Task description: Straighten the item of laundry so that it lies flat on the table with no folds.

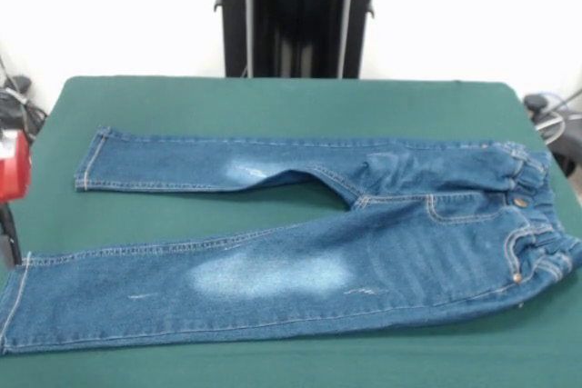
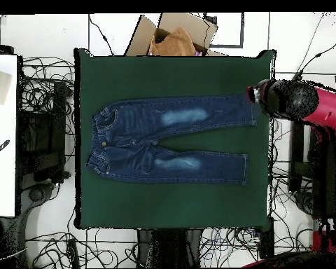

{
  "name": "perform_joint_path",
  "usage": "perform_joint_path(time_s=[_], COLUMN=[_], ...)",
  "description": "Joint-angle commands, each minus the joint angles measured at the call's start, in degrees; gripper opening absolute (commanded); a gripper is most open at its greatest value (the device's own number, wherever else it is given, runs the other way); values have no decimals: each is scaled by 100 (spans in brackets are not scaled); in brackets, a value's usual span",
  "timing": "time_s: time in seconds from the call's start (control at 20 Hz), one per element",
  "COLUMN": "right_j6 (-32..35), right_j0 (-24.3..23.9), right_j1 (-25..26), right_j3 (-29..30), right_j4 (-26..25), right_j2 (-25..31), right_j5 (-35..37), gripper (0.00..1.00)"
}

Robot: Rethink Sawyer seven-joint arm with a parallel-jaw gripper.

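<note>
The small blue denim jeans (image 1: 364,252) lie spread on the green table (image 1: 273,97), both legs stretched out and apart. In the front view the gathered waistband (image 1: 536,215) is at the right and the leg ends at the left. There are pale faded patches on both legs and a few small creases near the crotch. In the overhead view the jeans (image 2: 164,140) have the waistband at the left. My gripper (image 2: 258,94) hangs at the table's right edge, by the end of the upper leg, under the red and black arm (image 2: 304,105). It shows at the front view's left edge (image 1: 9,224).
The robot's black pedestal (image 1: 296,15) stands behind the table's far side. A cardboard box with a tan cloth (image 2: 174,38) sits beyond the table's top edge in the overhead view. Cables (image 2: 45,105) lie all round the table. A white surface (image 2: 3,133) is at the left.
</note>
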Motion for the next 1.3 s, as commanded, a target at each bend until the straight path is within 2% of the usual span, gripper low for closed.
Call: perform_joint_path(time_s=[0.05, 0.35, 1.3], right_j6=[322, 462, 530], right_j0=[370, 393, 397], right_j1=[-348, -344, -443], right_j3=[747, 915, 1100], right_j4=[164, 172, 237], right_j2=[-105, -219, -343], right_j5=[-139, -442, -543], gripper=[100, 100, 100])
